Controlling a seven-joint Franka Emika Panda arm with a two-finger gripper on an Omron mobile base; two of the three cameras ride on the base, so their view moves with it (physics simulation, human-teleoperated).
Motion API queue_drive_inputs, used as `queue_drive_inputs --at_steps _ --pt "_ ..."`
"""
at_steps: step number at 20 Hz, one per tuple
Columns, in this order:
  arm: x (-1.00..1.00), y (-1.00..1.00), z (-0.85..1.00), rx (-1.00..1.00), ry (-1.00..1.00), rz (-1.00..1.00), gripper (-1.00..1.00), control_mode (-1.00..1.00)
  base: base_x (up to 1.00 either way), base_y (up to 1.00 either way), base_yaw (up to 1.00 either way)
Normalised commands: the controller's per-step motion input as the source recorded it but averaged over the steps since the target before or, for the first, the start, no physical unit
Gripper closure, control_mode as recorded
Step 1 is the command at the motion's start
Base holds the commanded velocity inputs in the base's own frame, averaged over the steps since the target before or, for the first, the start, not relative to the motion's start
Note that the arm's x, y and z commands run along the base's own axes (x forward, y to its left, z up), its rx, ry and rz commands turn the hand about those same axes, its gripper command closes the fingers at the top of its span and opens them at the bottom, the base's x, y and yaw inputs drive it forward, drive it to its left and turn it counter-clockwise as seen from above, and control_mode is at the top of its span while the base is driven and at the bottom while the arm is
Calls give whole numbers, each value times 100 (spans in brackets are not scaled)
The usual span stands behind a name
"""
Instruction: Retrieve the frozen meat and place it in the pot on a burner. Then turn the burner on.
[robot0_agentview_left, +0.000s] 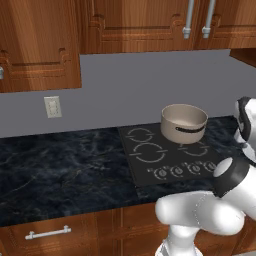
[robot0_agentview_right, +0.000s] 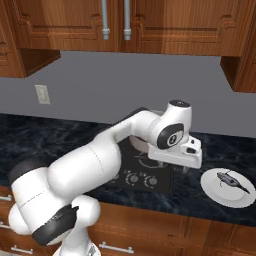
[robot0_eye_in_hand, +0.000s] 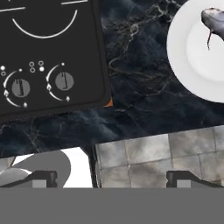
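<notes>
The beige pot (robot0_agentview_left: 184, 122) stands on the back right burner of the black cooktop (robot0_agentview_left: 150, 170). The frozen meat (robot0_agentview_right: 231, 180), a dark grey fish-shaped piece, lies on a white plate (robot0_agentview_right: 215, 192) on the counter to the right of the cooktop. In the hand view, meat (robot0_eye_in_hand: 214, 18) and plate (robot0_eye_in_hand: 192, 61) sit at the upper right. My gripper (robot0_eye_in_hand: 113, 179) is open and empty, hovering over the counter's front edge between the cooktop's right corner and the plate. A free burner (robot0_eye_in_hand: 43, 27) ring shows at the upper left.
Two cooktop knobs (robot0_eye_in_hand: 20, 88) (robot0_eye_in_hand: 64, 82) lie near the cooktop's front right corner. Dark marble counter (robot0_eye_in_hand: 140, 100) separates cooktop and plate. Grey floor tiles (robot0_eye_in_hand: 153, 159) show past the counter edge. Wooden cabinets (robot0_agentview_right: 150, 25) hang overhead.
</notes>
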Motion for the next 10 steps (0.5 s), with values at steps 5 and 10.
queue_drive_inputs --at_steps 5,10 --pt "22 -91 -5 0 -8 16 -100 -100 0 0 0" --pt "8 -78 0 0 -1 11 -100 -100 0 0 0"
